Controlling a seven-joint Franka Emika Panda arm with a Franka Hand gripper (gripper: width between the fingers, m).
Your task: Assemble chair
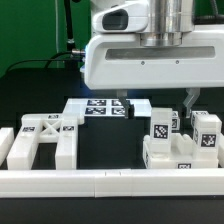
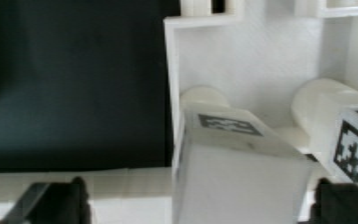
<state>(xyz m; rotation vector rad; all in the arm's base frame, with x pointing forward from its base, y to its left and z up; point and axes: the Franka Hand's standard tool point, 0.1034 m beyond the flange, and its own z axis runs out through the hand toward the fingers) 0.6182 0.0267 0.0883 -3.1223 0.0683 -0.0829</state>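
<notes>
white-bodied, black-fingered gripper [image 2: 199, 202]
a boxy, rounded white housing [image 1: 140, 55] under a grey metal cylinder [image 1: 160, 18], a dark oval recess [image 1: 115, 18] near its top; two slim matte black fingers [image 2: 51, 203].

White chair parts [image 1: 45, 140], black-and-white square tags [image 1: 160, 128], black table [image 1: 110, 145], white border rail [image 1: 110, 183]

Robotics lab: tagged chair parts [image 1: 47, 140], marker board [image 1: 100, 108], black table [image 1: 110, 147].

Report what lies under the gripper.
A tagged white chair part sits below the open gripper, a second tagged part beside it. What they stand on is covered.
</notes>
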